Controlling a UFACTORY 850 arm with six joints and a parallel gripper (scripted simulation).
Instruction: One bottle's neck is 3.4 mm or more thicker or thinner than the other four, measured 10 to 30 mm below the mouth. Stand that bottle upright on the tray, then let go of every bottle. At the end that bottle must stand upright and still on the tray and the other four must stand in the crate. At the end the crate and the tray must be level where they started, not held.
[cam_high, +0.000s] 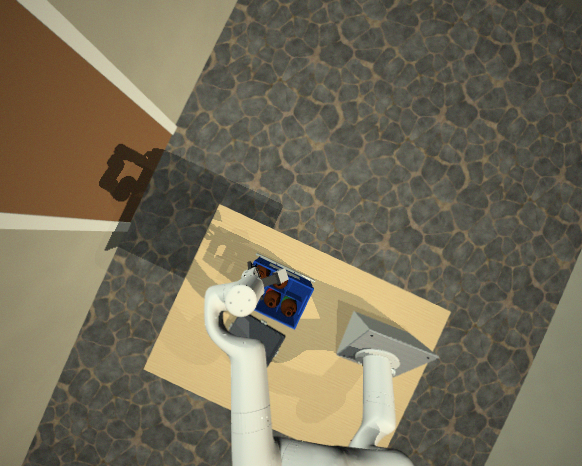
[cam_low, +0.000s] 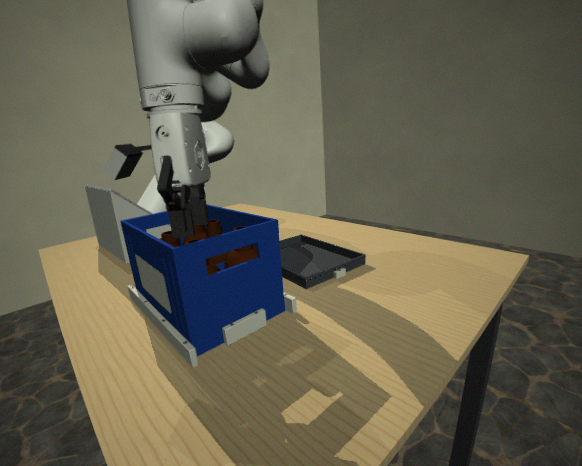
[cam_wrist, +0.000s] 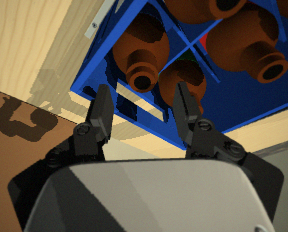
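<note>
Brown bottle (cam_wrist: 141, 56) in blue crate (cam_low: 220, 295), neck just beyond spread, unladen pincer (cam_wrist: 144, 111) fingertips

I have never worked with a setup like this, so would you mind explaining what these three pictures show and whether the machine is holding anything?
It is a single white robot arm ending in a two-fingered gripper. One picture looks straight down from above, one from the side of the table, and one from a camera on the wrist looking past the fingers. On the wooden table stand a blue crate of brown bottles and a dark tray beside it. The gripper is open, lowered into the crate among the bottle necks, holding nothing.
</note>
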